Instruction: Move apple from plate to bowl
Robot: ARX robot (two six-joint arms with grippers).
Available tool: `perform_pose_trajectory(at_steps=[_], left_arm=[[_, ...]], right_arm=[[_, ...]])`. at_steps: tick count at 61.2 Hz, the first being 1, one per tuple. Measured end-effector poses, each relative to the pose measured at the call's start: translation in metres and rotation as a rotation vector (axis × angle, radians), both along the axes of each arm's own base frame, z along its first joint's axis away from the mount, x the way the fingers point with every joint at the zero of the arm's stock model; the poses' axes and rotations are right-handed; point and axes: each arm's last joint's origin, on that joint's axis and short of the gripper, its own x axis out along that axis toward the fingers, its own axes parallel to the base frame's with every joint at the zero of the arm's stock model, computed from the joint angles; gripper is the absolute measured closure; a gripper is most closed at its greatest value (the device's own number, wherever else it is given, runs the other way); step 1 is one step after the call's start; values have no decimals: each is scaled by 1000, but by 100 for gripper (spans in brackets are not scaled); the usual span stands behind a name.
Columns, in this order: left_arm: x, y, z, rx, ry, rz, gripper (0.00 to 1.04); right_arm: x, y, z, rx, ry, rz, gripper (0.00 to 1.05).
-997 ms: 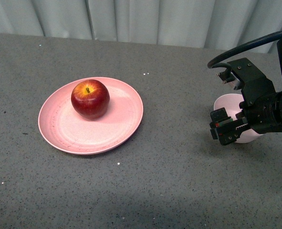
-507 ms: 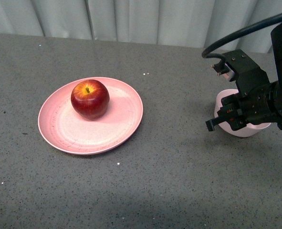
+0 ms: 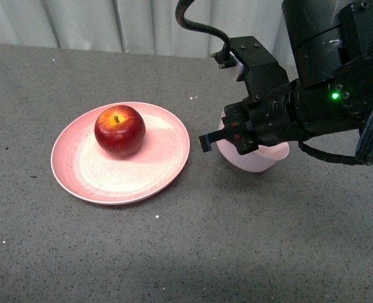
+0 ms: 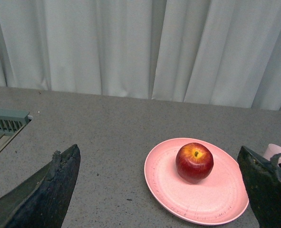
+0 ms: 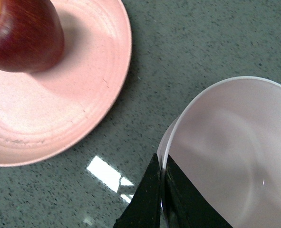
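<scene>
Our left tool (image 4: 158, 151) hangs released, jaws wide apart, holding nothing. The apple (image 3: 119, 130) sits on the far left part of the plate (image 3: 85, 173), untouched. Right of the plate and near its edge, our right tool (image 3: 227, 134) is clenched on the rim of the bowl (image 3: 255, 159). We judge the bowl should settle flat on the surface (image 3: 236, 252) without nudging the plate before we let go.

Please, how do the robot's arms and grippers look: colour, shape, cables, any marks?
The right arm is black and blocky, with a small green light, a black cable looping over it, and red marks near the right gripper. The left gripper has two dark, wedge-shaped fingers with rough, worn surfaces.
</scene>
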Motion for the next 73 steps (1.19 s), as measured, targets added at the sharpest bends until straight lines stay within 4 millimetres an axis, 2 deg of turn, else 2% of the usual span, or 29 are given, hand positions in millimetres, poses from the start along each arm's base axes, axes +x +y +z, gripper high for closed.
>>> perform_pose_trajectory(at_steps=[15, 28, 39, 45, 48, 57, 62, 73], left_arm=[[0, 0, 0, 0, 0, 0, 7], [0, 0, 0, 0, 0, 0, 7], [0, 0, 0, 0, 0, 0, 7], [0, 0, 0, 0, 0, 0, 7], [0, 0, 0, 0, 0, 0, 7], [0, 0, 0, 0, 0, 0, 7], [0, 0, 0, 0, 0, 0, 7], [0, 0, 0, 0, 0, 0, 7]], right_arm=[[-1, 10, -15, -12, 37, 10, 104], [3, 15, -18, 0, 38, 12, 103], [5, 16, -20, 27, 45, 8, 76], [6, 17, -14, 71, 24, 4, 55], [4, 14, -9, 92, 2, -12, 44], [-5, 2, 10, 131, -71, -68, 23], [-11, -13, 27, 157, -120, -139, 9], [-35, -55, 51, 180, -241, -297, 9]])
